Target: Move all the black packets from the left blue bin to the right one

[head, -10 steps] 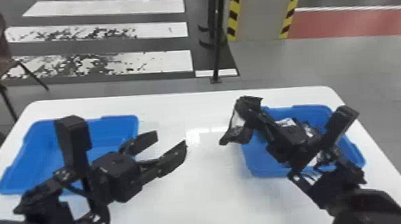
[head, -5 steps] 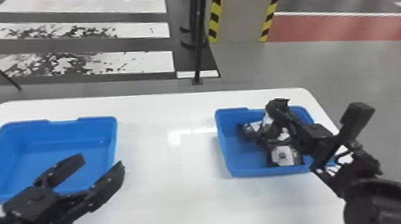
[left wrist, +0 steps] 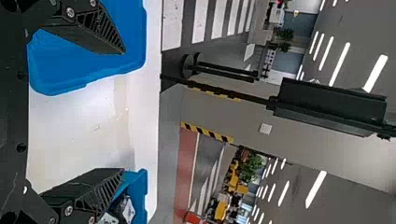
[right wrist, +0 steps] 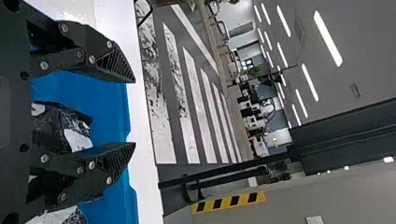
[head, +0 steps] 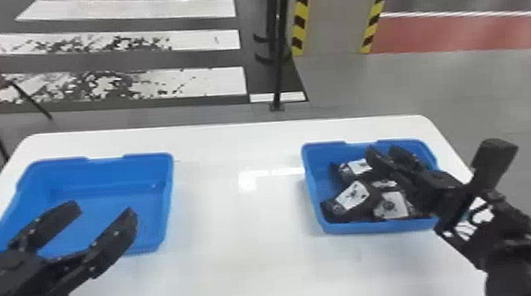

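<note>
Standing beyond the table (head: 241, 270): pole (head: 279, 74)

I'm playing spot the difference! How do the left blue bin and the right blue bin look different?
The right blue bin has black packets with white patches in it, while the left blue bin shows its bare blue bottom. The right gripper is over the right bin; the left gripper shows against the left bin. Both bins sit on the white table.

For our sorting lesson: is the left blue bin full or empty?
Empty, as far as visible: bare blue floor and walls show inside the left blue bin, though the left gripper hides part.
</note>
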Robot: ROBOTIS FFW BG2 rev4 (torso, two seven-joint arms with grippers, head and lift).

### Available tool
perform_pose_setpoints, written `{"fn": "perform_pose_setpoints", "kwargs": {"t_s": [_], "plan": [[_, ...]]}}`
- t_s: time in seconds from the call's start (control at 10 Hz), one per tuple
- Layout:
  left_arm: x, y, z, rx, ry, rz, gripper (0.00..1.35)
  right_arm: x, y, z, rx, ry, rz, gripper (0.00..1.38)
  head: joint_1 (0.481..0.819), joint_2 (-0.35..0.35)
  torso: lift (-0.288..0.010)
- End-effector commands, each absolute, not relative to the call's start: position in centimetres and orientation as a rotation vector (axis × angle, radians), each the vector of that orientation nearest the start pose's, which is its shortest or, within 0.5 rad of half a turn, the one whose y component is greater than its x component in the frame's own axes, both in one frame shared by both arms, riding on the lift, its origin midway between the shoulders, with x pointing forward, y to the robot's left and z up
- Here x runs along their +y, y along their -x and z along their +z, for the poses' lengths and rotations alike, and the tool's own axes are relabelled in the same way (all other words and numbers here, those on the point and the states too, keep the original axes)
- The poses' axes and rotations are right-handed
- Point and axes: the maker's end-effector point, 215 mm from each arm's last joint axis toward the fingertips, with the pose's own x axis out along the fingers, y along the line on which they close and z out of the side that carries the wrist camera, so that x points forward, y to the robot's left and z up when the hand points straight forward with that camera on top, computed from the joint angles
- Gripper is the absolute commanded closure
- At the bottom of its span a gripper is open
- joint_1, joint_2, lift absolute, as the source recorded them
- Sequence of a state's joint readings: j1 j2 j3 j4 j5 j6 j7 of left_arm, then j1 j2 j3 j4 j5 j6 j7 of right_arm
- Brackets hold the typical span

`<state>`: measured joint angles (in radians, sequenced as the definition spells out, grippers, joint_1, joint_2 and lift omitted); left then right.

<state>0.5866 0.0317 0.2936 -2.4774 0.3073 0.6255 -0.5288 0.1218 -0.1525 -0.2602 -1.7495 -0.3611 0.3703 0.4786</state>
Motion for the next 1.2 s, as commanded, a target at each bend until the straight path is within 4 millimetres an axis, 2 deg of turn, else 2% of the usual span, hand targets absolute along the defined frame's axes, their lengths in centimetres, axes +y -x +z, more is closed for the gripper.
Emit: {"fn": "perform_pose_setpoints", "kwargs": {"t_s": [0.0,0.2,0.4,0.7,0.9,1.1], "plan": [[22.0,-39.1,-27.6,0.202,0.171,-0.403,0.15,-31.0,-51.8,-34.9,0.169,-0.153,0.266,0.34,0.695,-0.095,-0.140],[23.0,-38.6,-26.2,0.136,0.150,-0.364,0.15,-30.5,-46.5,-31.9,0.090,-0.041,0.223,0.33,0.695,-0.108,-0.140],[24.8,-36.9,-25.5,0.079,0.108,-0.306,0.15,-30.2,-41.0,-28.2,-0.006,0.041,0.138,0.33,0.695,-0.101,-0.140],[26.0,-35.8,-25.6,0.064,0.042,-0.272,0.15,-28.8,-35.1,-26.6,-0.035,0.060,0.133,0.33,0.695,-0.071,-0.140],[27.5,-35.3,-26.0,0.066,-0.011,-0.233,0.15,-28.5,-34.5,-26.2,-0.037,0.061,0.131,0.33,0.695,-0.049,-0.140],[26.8,-35.9,-25.9,0.064,0.002,-0.239,0.15,-28.4,-35.1,-26.7,-0.042,0.039,0.131,0.33,0.695,-0.020,-0.140]]}}
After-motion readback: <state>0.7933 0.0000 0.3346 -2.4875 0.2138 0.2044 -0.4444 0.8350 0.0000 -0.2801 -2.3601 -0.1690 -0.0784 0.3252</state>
